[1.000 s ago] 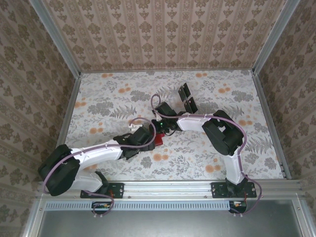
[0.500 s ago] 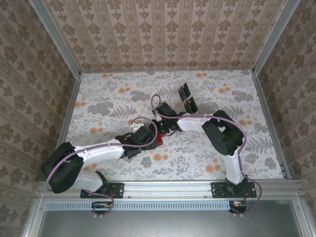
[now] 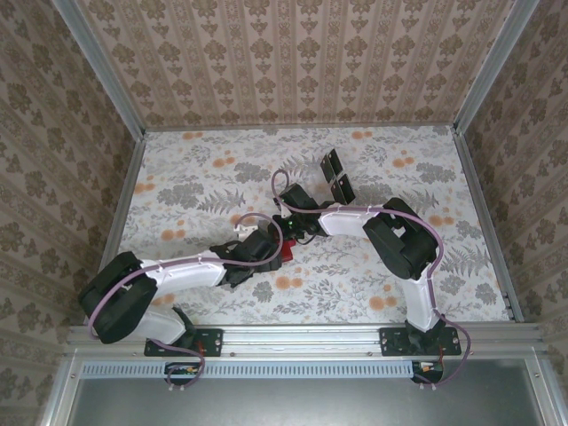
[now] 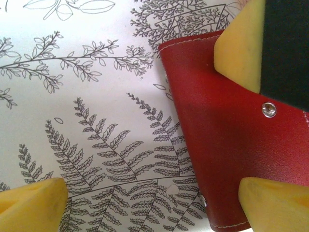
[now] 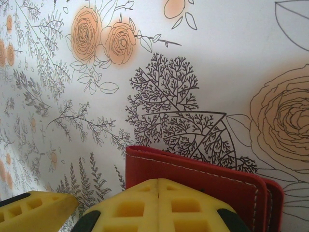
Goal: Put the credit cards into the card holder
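yellow fingers [image 4: 34, 203] of the left gripper [image 4: 152, 193] stand wide apart, low over the floral table cover [image 3: 195, 186], with nothing clamped between them. the card holder [image 4: 222, 145] lies flat inside that gap, well over toward one finger and far from the other, with bare cloth filling the rest of the space. whether the nearer finger actually touches its red edge, i can't tell. a small metal snap [image 4: 269, 109] shows on the upper face of the holder, just ahead of that nearer finger's tip.

right beside it, the right gripper [image 5: 158, 186] has its jaws closed tight together, pad against pad, with nothing between them. its joined tip sits on the holder's far edge, opposite the left jaws. from its own wrist view the stitched red fold lies directly in front of the tips.

further to the right and beyond both jaws, well apart from either gripper, the black credit cards [image 3: 331, 165] lie on the cloth, two of them close to each other.
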